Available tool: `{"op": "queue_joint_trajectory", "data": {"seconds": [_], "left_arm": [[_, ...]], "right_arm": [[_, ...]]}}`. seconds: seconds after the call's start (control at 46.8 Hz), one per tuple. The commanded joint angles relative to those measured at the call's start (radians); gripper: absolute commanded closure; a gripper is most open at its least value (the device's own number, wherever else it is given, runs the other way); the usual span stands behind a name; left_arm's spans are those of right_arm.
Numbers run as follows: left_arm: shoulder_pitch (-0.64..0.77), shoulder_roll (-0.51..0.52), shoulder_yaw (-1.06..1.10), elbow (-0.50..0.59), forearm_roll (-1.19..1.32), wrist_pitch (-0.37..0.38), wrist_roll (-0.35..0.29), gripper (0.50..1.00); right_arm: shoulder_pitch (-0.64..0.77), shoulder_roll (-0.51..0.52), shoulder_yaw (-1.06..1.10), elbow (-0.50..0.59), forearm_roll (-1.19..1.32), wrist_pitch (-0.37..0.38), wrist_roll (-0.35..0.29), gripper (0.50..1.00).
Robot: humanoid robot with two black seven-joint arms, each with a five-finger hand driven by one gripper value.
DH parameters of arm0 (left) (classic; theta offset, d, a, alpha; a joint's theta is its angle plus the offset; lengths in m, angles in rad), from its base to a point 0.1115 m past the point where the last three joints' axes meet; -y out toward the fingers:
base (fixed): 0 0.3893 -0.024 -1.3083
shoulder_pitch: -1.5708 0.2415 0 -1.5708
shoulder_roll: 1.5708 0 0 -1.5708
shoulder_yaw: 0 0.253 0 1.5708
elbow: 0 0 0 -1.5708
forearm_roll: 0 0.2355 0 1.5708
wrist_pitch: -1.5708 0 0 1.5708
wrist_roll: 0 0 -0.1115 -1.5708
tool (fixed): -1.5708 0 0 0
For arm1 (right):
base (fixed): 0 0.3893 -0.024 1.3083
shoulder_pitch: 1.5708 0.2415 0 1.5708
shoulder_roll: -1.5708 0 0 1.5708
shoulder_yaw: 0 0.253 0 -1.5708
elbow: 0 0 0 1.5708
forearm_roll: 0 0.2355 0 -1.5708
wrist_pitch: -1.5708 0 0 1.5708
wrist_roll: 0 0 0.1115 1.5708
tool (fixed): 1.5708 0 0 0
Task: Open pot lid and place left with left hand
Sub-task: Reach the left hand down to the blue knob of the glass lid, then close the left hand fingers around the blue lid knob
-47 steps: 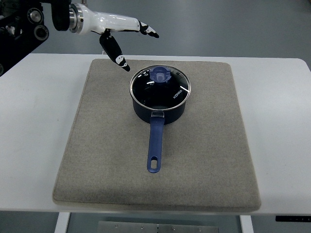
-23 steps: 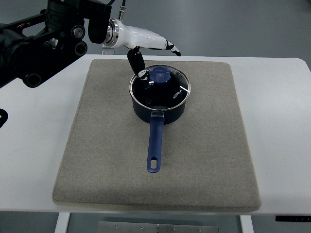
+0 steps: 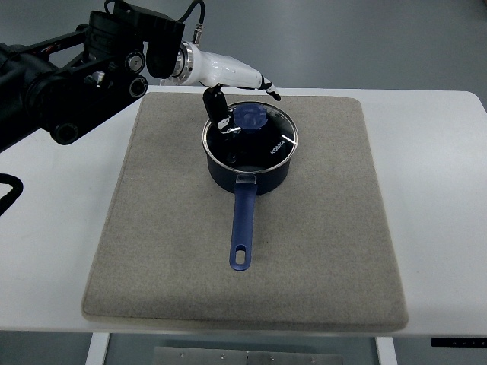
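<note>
Sitting closed on the blue pot (image 3: 251, 163) at the far middle of the grey mat (image 3: 160, 228), the glass lid (image 3: 262, 144) presents its blue knob (image 3: 249, 116) just right of the left hand (image 3: 237, 97), whose spread fingers flank the knob, gripping nothing; the pot handle (image 3: 243, 228) points near.

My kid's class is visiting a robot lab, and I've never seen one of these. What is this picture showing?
One camera looks down from the robot's own side. The black arm entering from the picture's left ends in a white left hand with fingers. It is at the blue knob of a glass lid, which sits on a dark blue saucepan whose long handle points toward the camera. The pan stands on a grey mat on a white table. Nothing is held yet, and the lid is still on.
</note>
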Motion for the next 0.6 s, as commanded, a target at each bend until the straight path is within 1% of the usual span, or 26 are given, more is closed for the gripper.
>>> {"op": "queue_joint_trajectory", "data": {"seconds": [0.0, 0.107, 0.278, 0.427, 0.47, 0.576], "left_arm": [[0.001, -0.012, 0.001, 0.002, 0.000, 0.000, 0.000, 0.557], [0.001, -0.020, 0.006, 0.017, 0.000, 0.000, 0.000, 0.559], [0.001, -0.022, 0.015, 0.018, 0.014, 0.000, 0.000, 0.583], [0.001, -0.022, 0.020, 0.018, 0.015, 0.000, 0.001, 0.585], [0.001, -0.022, 0.020, 0.018, 0.015, 0.000, 0.001, 0.600], [0.004, -0.023, 0.021, 0.018, 0.015, 0.000, 0.001, 0.600]], "right_arm": [[0.000, 0.000, -0.001, 0.000, 0.000, 0.001, 0.000, 0.585], [0.000, 0.000, -0.001, 0.000, 0.000, 0.001, 0.000, 0.585], [0.000, 0.000, -0.001, 0.000, 0.000, 0.001, 0.000, 0.585], [0.000, 0.000, 0.001, 0.000, 0.000, 0.001, 0.000, 0.585], [0.000, 0.000, -0.001, 0.000, 0.000, 0.001, 0.001, 0.585], [0.000, 0.000, 0.001, 0.000, 0.000, -0.001, 0.001, 0.585]]}}
